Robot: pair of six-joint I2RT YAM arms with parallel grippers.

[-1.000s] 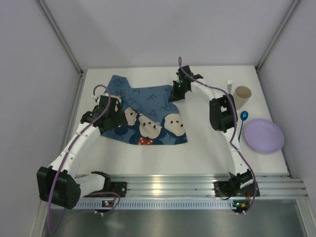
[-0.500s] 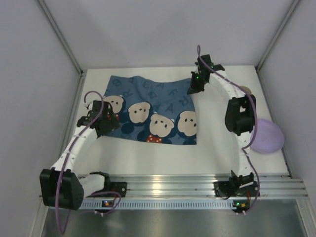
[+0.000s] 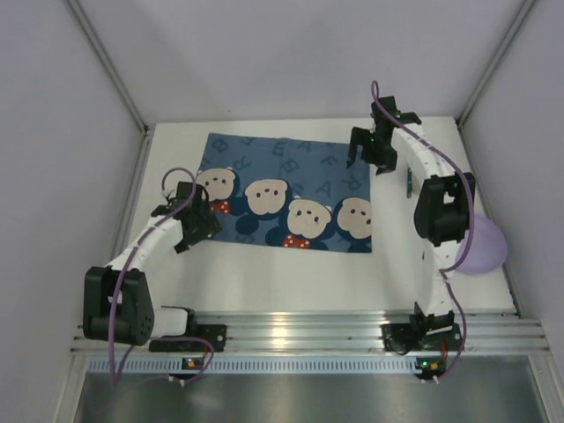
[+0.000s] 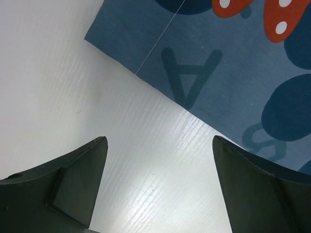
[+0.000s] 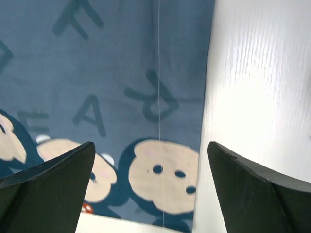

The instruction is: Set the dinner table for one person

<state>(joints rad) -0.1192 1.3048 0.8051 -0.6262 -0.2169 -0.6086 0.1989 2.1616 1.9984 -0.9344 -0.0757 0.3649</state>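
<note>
Left gripper [image 4: 158,141] and right gripper [image 5: 150,145] are both gaping empty; floppy mat [image 3: 291,181] on the rigid dinner table [image 3: 264,273] is probably needing corner pinches.

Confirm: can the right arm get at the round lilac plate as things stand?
Probably yes. The right arm has open, empty jaws; the round lilac plate lies beside it on the matte white tabletop, partly hidden behind its elbow.

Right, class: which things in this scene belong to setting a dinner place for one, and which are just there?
Belongs to the job:
dinner table
blue bear-print mat
purple plate, partly hidden

Just there:
aluminium rail
grey walls
No loose clutter visible.
</note>
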